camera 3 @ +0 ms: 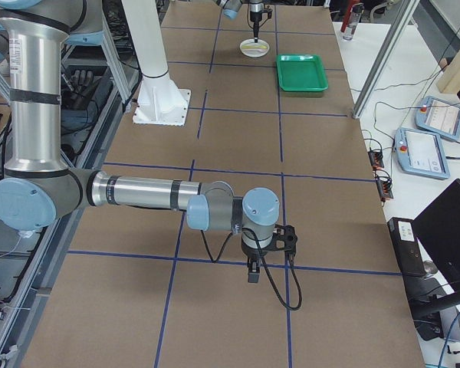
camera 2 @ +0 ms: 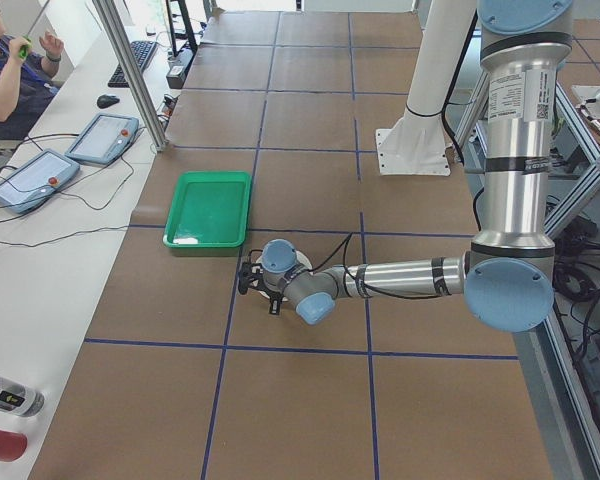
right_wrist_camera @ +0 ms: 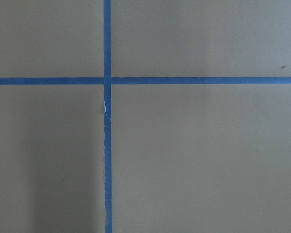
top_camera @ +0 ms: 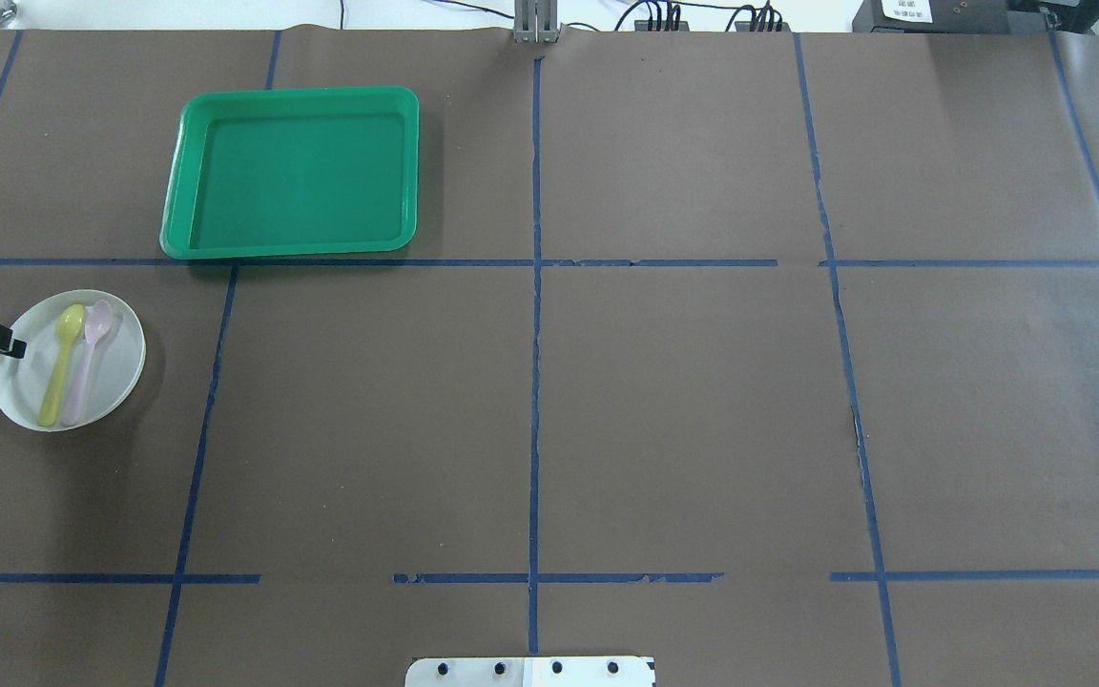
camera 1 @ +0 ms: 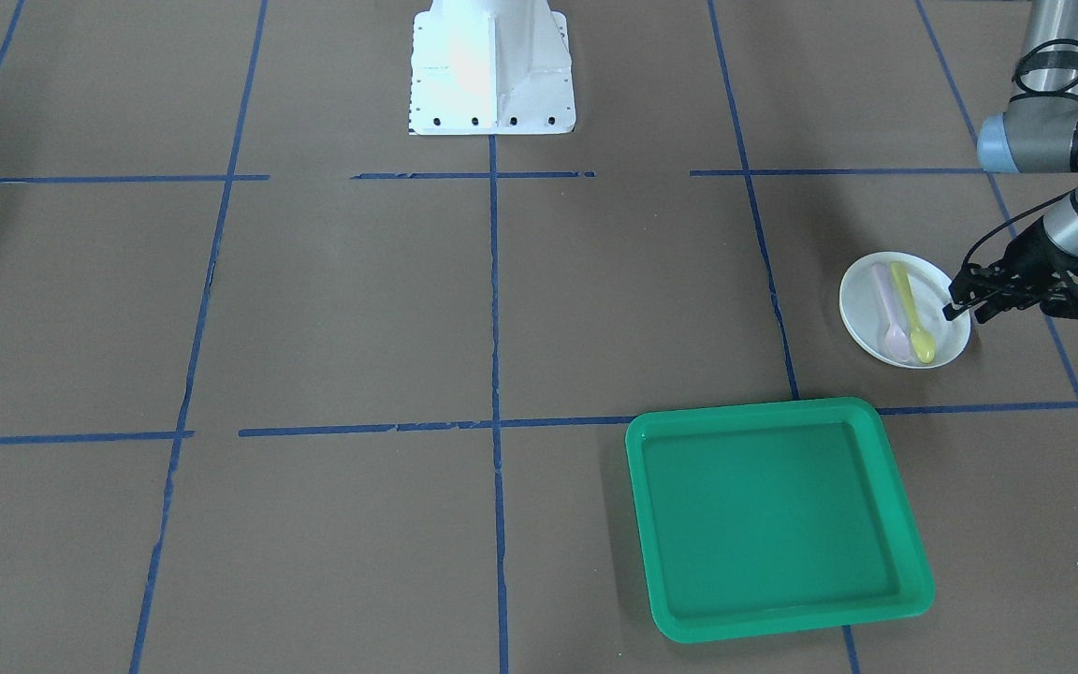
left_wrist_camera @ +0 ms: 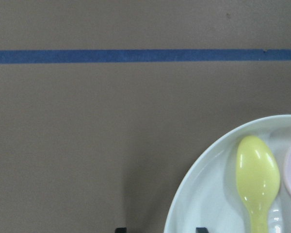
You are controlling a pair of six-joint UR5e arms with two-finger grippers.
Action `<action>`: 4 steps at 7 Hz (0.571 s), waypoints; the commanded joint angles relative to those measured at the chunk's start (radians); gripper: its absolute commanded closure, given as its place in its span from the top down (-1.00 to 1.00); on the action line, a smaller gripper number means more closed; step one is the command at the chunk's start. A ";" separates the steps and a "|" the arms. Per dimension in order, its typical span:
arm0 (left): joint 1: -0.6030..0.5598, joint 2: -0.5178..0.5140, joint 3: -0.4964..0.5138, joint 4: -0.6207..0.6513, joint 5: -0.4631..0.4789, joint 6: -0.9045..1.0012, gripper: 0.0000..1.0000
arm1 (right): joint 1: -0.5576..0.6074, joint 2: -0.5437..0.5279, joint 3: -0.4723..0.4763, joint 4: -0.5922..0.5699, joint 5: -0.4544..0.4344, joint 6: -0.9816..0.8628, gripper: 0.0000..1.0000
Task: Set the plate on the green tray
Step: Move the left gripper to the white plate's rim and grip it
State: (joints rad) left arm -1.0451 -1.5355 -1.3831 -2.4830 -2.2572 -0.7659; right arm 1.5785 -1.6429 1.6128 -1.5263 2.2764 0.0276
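Note:
A white round plate [camera 1: 862, 314] lies on the brown table and holds a yellow spoon [camera 1: 913, 314] and a pink spoon [camera 1: 887, 314]. My left gripper [camera 1: 960, 311] is at the plate's outer rim, low over the table. In the left wrist view its two fingertips [left_wrist_camera: 200, 229] stand apart, one over the plate [left_wrist_camera: 208, 194] and one outside it, so it is open. The green tray [camera 1: 773, 515] lies empty a short way from the plate; in the overhead view the tray [top_camera: 292, 176] is up and right of the plate [top_camera: 25, 391]. My right gripper [camera 3: 249, 272] shows only in the exterior right view; I cannot tell its state.
The robot's white base [camera 1: 492, 70] stands at the table's middle edge. Blue tape lines [top_camera: 535, 286] divide the brown surface into squares. An operator [camera 2: 10, 70] sits at a side desk with teach pendants [camera 2: 100, 135].

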 commanded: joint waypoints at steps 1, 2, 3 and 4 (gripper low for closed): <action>0.023 0.000 0.001 0.000 0.001 0.000 0.11 | 0.000 0.000 -0.001 0.000 0.000 0.000 1.00; 0.023 0.000 -0.002 -0.002 -0.001 0.002 -0.09 | 0.000 0.000 -0.001 0.000 0.000 0.000 1.00; 0.023 0.003 -0.004 -0.004 -0.001 0.011 -0.40 | 0.000 0.000 0.001 0.000 0.000 0.000 1.00; 0.023 0.015 -0.019 -0.005 -0.001 0.014 -0.60 | 0.000 0.000 0.001 0.000 0.000 0.000 1.00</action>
State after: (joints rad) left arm -1.0223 -1.5306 -1.3897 -2.4864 -2.2582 -0.7570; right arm 1.5785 -1.6429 1.6131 -1.5263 2.2764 0.0276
